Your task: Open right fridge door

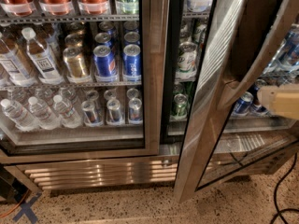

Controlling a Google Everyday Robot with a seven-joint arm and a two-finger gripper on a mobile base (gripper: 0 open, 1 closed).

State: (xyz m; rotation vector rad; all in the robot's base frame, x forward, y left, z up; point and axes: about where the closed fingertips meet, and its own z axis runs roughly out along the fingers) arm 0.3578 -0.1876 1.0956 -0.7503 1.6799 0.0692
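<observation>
The right fridge door (209, 107) has a wide brushed-steel frame and a glass pane. It stands swung out from the cabinet, its free edge toward me, leaving a gap onto the shelves of cans (186, 57). A long bar handle (256, 67) runs slantwise across its pane. My gripper (279, 101) shows as a pale beige shape at the right edge of the view, in front of the door's glass and just below the handle.
The left fridge door (152, 69) is shut, with water bottles (39, 55) and blue and gold cans (103, 59) behind it. A steel vent grille (93, 171) runs along the base. A black cable (280, 190) lies on the speckled floor at the right.
</observation>
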